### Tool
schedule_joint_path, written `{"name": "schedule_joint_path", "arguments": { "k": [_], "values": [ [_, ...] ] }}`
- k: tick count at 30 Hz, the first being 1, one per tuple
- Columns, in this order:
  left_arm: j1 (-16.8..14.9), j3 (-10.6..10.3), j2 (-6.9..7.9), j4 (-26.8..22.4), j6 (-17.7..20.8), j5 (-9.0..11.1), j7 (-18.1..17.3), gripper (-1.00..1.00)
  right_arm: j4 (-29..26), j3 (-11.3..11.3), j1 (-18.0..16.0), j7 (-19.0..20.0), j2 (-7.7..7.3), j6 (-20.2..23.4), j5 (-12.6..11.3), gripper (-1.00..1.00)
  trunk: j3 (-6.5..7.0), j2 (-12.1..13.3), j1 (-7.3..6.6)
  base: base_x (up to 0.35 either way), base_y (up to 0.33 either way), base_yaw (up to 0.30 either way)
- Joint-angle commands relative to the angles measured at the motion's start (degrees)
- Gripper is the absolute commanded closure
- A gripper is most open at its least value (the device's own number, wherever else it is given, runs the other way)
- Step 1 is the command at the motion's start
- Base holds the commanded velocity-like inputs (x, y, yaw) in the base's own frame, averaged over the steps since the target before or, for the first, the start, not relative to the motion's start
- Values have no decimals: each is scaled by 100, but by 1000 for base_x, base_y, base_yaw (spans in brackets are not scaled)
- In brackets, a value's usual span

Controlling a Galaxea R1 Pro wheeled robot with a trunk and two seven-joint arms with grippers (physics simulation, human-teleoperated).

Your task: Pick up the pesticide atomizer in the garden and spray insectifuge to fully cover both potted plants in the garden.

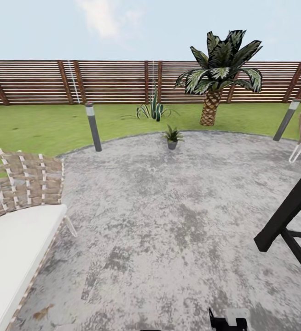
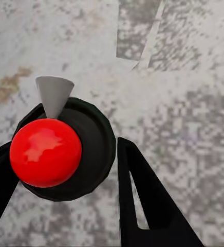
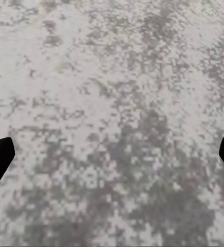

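Paving of grey stone (image 1: pixel 169 220) spreads ahead of us, and we read it from nine o'clock round to three. At nine o'clock sits a woven lounge chair (image 1: pixel 17 202) with a white cushion, then a bollard light (image 1: pixel 93 126) at eleven. One potted plant (image 1: pixel 172 137) stands at twelve o'clock on the paving's far edge, with the agave (image 1: pixel 154 108) and palm tree (image 1: pixel 217 76) behind it on the lawn before the fence (image 1: pixel 104 82). A black frame (image 1: pixel 288 216) cuts in at three.

Our left hand (image 2: pixel 66 159) points straight down at the paving, its fingers (image 2: pixel 148 206) closed around the pesticide atomizer (image 2: pixel 58 149), red cap and grey nozzle facing the camera; we judge it carried low for the drive. Our right hand (image 3: pixel 112 154) also faces down, spread wide and holding nothing.
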Motion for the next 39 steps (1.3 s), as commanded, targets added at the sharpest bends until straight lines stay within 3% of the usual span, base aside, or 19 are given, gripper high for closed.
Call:
{"name": "schedule_joint_path", "arguments": {
  "k": [1,10,23,39],
  "values": [
    [-3,31,-4,5,-20,-19,3,100,1,51,-2,-20,-1,-9,-41,-100,-5,-2,2,343,0,0],
    [-3,29,-8,6,-20,-19,3,100,-7,58,-2,-29,19,-9,-41,-100,-5,-2,2,343,0,-13],
    [-3,32,-5,5,-20,-17,3,100,-7,52,-2,-29,21,-6,-41,-100,-5,-2,2,343,0,-229],
    [-3,28,-8,5,-20,-19,3,100,-7,55,-2,-29,19,-15,-41,-100,-5,-2,2,343,0,-6]
  ]
}}
